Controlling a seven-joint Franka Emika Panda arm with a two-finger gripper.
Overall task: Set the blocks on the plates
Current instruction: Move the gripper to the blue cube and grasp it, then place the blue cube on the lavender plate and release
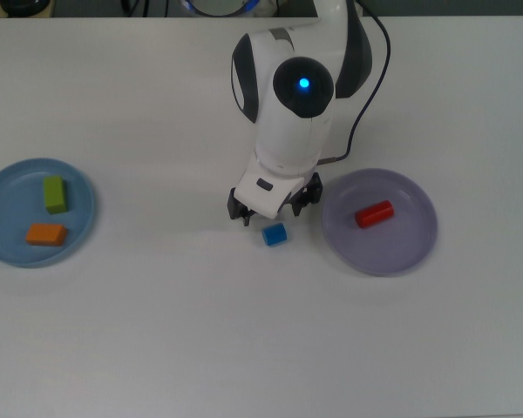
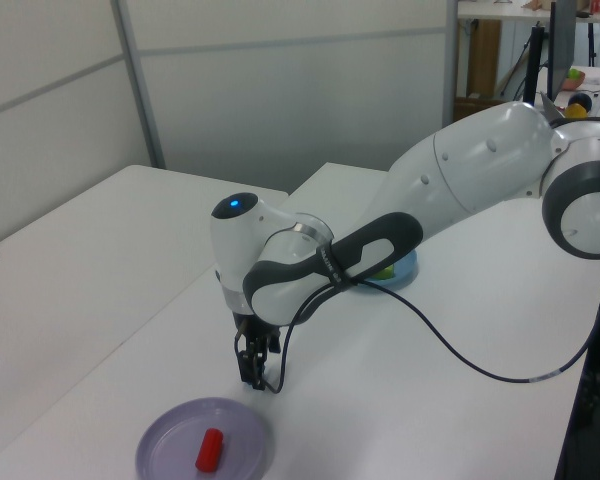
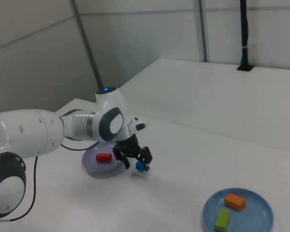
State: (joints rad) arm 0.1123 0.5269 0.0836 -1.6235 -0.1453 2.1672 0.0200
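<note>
My gripper [image 1: 273, 209] is open and hangs just over the blue cube [image 1: 275, 233], which rests on the table between the two plates. In the right view the gripper [image 3: 134, 161] stands low at the cube [image 3: 140, 166], fingers spread to either side. The arm hides the cube in the left view, where the gripper [image 2: 252, 373] points down at the table. The red block [image 1: 374, 213] lies on the lavender plate [image 1: 392, 251]. The green block [image 1: 55, 193] and the orange block [image 1: 46, 233] lie on the light blue plate [image 1: 9, 202].
The white table runs wide around both plates. The arm's black cable [image 1: 366, 96] loops behind the wrist in the top view. In the left view the arm's body reaches in from the left view's right, partly covering the light blue plate [image 2: 398, 274].
</note>
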